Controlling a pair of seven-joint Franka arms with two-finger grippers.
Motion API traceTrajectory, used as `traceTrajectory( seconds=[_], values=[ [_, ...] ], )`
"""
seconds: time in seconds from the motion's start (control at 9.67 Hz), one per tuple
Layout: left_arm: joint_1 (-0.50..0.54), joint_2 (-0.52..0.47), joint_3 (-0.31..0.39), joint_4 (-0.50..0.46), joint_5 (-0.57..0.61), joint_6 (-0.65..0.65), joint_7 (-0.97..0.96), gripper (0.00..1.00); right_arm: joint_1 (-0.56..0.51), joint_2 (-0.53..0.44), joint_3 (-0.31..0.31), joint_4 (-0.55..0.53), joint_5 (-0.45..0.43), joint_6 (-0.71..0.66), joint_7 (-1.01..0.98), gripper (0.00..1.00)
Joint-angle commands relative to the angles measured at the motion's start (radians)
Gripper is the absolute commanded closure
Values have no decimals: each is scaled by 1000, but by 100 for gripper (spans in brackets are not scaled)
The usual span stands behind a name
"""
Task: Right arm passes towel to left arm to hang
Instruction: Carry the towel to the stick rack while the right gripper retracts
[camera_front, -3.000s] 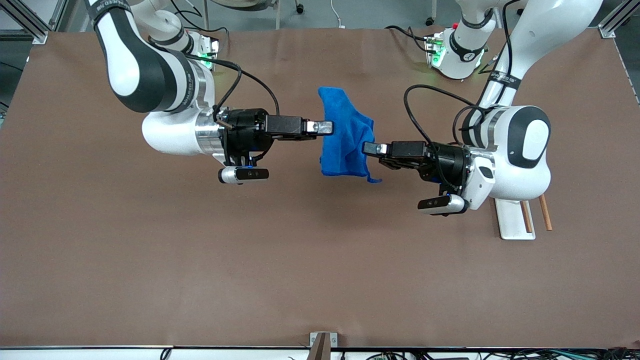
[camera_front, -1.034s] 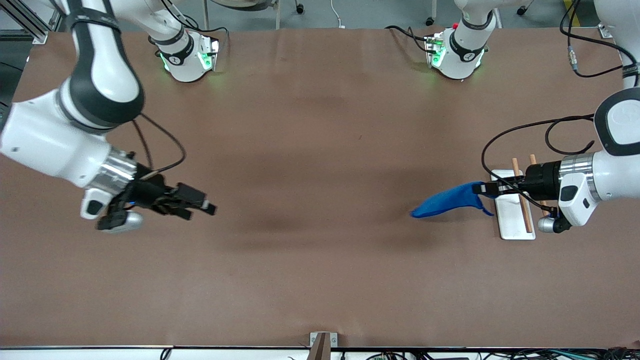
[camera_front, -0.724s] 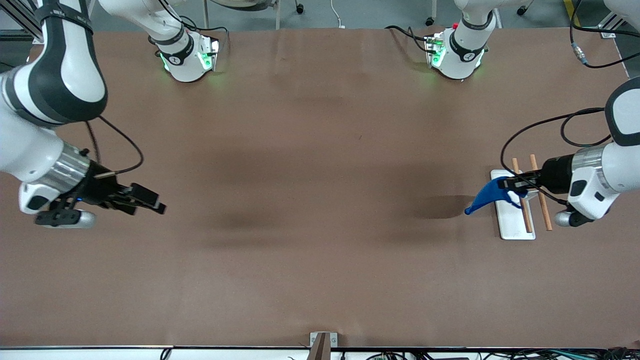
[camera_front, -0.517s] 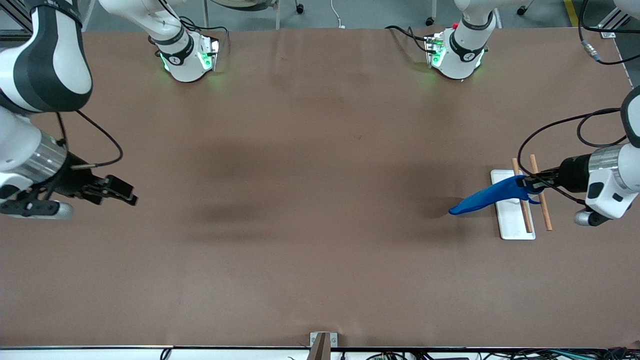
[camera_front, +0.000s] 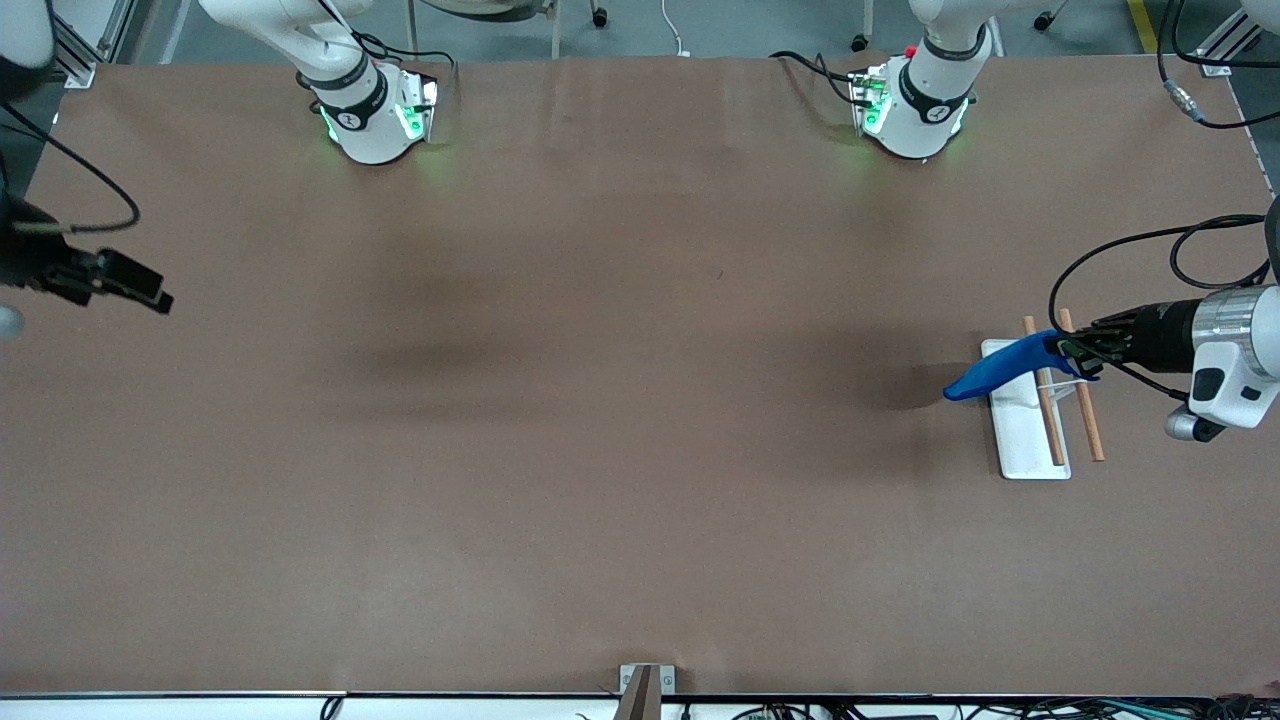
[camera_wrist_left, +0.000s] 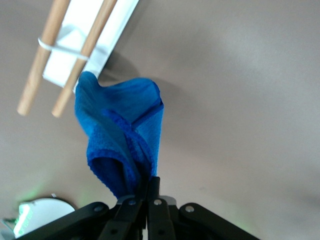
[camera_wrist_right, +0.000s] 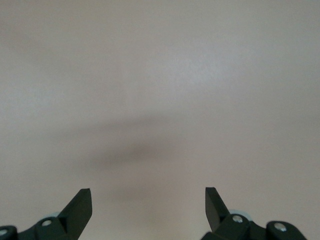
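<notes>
- The left gripper (camera_front: 1072, 352) is clamped on the towel (camera_front: 1000, 365), above the rack (camera_front: 1030, 445).
- The rack's 2 wooden rods (camera_front: 1083, 400) lie under the towel.
- The right gripper (camera_front: 150, 290), fingers apart, hangs at the right arm's end of the table (camera_front: 600, 450).

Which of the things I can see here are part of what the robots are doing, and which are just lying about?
Part of the job:
- towel, pinched in the left tool, up over the rack
- rack with two wooden rods, where it probably gets hung
- right tool, open, still moving away at the right arm's end of the table

Just lying about:
- nothing that I can see
</notes>
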Motion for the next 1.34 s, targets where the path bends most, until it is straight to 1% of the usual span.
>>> traceTrajectory(
  seconds=[0.0, 0.1, 0.21, 0.41, 0.52, 0.62, 0.72, 0.83, 1.03, 1.24],
  values=[
    [13, 14, -6, -15, -34, -35, -116, 100, -37, -57, 15, -15, -22, -48, -1, 0],
    [13, 7, -6, -14, -34, -51, -187, 100, -59, -57, 18, 24, -22, -100, -22, 0],
    [25, 2, -6, -14, -28, -54, -224, 100, -60, -58, 17, 32, -22, -126, -26, 0],
    [89, 13, -6, -15, -53, -51, -236, 99, -62, -104, 17, 11, -20, -143, -51, 0],
    [123, 23, -4, -24, -117, -48, -236, 99, -62, -125, 17, -6, -20, -146, -56, 0],
    [144, 34, -4, -27, -119, -48, -233, 99, -78, -124, 17, -3, -22, -147, -70, 0],
    [148, 48, -3, -15, -97, -45, -223, 99, -95, -121, 17, 8, -22, -140, -81, 0],
    [148, 63, -4, -11, -38, -43, -216, 99, -111, -110, 17, 31, -22, -139, -82, 0],
    [142, 108, -4, 75, 28, -23, -174, 97, -120, -58, 17, 89, -23, -140, -84, 0],
    [138, 154, -3, 146, 82, -22, -79, 97, -141, -53, 17, 88, -19, -145, -85, 0]
  ],
)
